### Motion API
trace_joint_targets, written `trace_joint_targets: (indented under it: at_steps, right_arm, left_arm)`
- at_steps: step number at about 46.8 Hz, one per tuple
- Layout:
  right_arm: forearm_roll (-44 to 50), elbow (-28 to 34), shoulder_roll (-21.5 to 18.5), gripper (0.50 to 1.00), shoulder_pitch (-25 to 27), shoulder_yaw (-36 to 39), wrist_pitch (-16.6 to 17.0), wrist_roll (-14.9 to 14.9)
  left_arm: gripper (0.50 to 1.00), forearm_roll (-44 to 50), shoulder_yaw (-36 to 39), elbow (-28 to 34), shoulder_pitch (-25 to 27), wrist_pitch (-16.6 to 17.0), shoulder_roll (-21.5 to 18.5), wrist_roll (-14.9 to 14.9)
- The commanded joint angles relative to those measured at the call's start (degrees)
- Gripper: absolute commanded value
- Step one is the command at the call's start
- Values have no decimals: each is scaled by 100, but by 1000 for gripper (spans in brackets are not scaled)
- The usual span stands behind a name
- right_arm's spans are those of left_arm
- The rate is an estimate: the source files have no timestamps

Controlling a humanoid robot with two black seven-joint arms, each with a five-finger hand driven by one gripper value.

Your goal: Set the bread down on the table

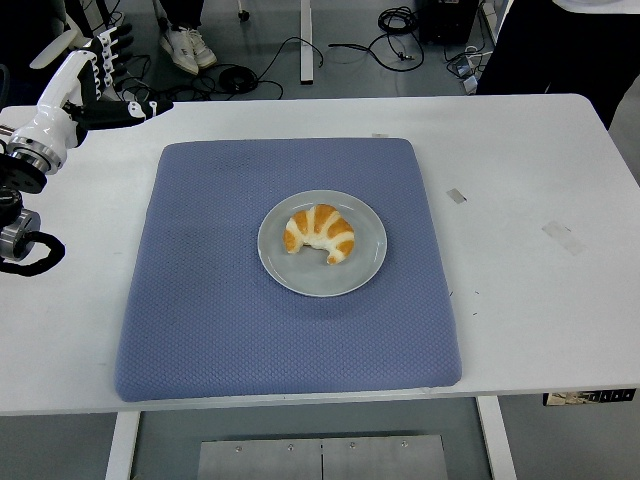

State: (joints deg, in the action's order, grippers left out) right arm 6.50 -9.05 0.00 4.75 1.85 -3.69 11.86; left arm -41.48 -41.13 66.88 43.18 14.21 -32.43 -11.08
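We see no readable writing. Bread [320, 233] sits on plate [365, 262], mid blue mat [200, 300]; left hand [95, 85] spread, empty, far-left tabletop [540, 180] corner.

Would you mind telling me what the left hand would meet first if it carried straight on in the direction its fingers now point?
Probably nothing. The left hand points right along the table's far edge, beyond the blue mat and well clear of the croissant. That strip looks bare, though height is hard to judge.
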Motion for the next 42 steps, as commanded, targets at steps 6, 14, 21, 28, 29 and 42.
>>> trace_joint_targets:
  at_steps: [6, 14, 21, 28, 29, 42]
  right_arm:
    - [0, 0, 0, 1000, 0, 0, 0, 0]
    - [0, 0, 0, 1000, 0, 0, 0, 0]
    - [0, 0, 0, 1000, 0, 0, 0, 0]
    - [0, 0, 0, 1000, 0, 0, 0, 0]
    - [0, 0, 0, 1000, 0, 0, 0, 0]
    - [0, 0, 0, 1000, 0, 0, 0, 0]
  left_arm:
    - [974, 9, -1, 1, -3, -6, 0, 0]
    - [974, 9, -1, 10, 6, 3, -35, 18]
    - [974, 18, -1, 18, 6, 3, -44, 27]
    - [974, 18, 8, 18, 68, 11, -35, 44]
    - [974, 18, 8, 18, 94, 11, -44, 44]
    - [963, -44, 702, 88, 638, 38, -140, 237]
